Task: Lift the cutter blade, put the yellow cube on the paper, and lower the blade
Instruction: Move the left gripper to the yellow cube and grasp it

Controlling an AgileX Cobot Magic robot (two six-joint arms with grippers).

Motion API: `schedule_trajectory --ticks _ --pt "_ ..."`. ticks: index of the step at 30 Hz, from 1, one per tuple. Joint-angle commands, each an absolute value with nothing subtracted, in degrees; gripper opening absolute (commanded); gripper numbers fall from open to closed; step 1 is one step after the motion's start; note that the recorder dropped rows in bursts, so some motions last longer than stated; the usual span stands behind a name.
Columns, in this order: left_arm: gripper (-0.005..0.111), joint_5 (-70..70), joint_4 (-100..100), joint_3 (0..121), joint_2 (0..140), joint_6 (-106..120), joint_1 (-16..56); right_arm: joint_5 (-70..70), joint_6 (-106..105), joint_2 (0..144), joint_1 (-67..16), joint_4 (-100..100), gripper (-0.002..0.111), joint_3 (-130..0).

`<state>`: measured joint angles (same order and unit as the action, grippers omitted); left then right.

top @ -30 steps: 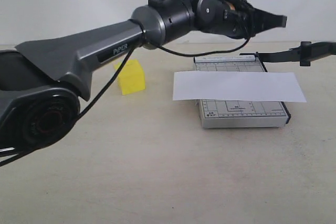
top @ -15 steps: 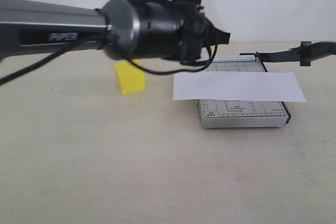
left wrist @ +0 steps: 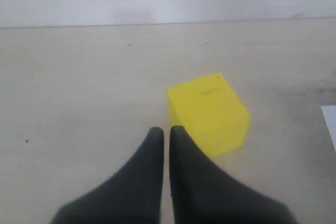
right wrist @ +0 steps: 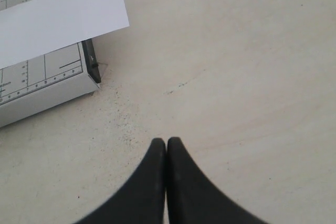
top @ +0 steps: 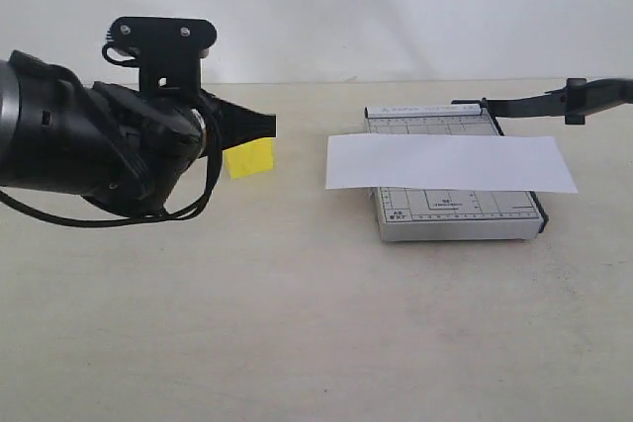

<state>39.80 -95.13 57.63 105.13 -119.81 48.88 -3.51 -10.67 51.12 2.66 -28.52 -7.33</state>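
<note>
The yellow cube rests on the table left of the grey gridded cutter base. My left gripper hovers just in front of the cube, shut and empty. In the left wrist view the gripper has its tips beside the cube, slightly off its near corner. The white paper lies across the base, overhanging both sides. The cutter blade stands lifted off the base and reaches to the right edge of the view. My right gripper is shut over bare table near the base's corner and the paper.
The beige table carries only the cutter and the cube. A white wall stands behind. The bulky left arm fills the left of the exterior view. A sliver of the paper shows in the left wrist view.
The left arm has swung from above the cutter's right side back to the left and down, bringing its shut gripper beside the cube. Blade, paper and cube have not moved.
</note>
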Motion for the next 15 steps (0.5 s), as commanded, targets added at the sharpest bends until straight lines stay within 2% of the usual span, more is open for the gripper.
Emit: schedule_trajectory --ticks 1,2,4,6,8,12,15 --pt "0.024 29.3 -94.9 61.4 108.0 -120.4 46.4 -3.5 -10.8 51.3 2.8 -27.9 0.0 -7.4" --pt "0.033 26.4 -95.8 62.6 109.2 -120.4 45.9 -3.5 -10.8 51.3 2.8 -27.9 0.0 -7.4" --pt "0.073 25.5 -94.3 66.2 112.8 -120.4 45.7 -3.2 -10.6 51.3 2.8 -27.9 0.0 -7.4" --pt "0.1 25.8 -92.1 68.6 114.8 -120.4 45.7 -3.2 -10.5 51.3 2.8 -27.9 0.0 -7.4" --pt "0.102 30.3 -87.3 71.2 116.2 -120.4 45.7 -3.2 -10.5 51.3 2.8 -27.9 0.0 -7.4" --pt "0.088 40.5 -87.3 75.3 119.5 -120.4 45.7 -3.1 -9.6 51.3 2.8 -27.9 0.0 -7.4" --pt "0.084 40.5 -87.3 78.0 122.1 -120.4 45.7 -3.1 -9.6 51.3 2.8 -27.9 0.0 -7.4"
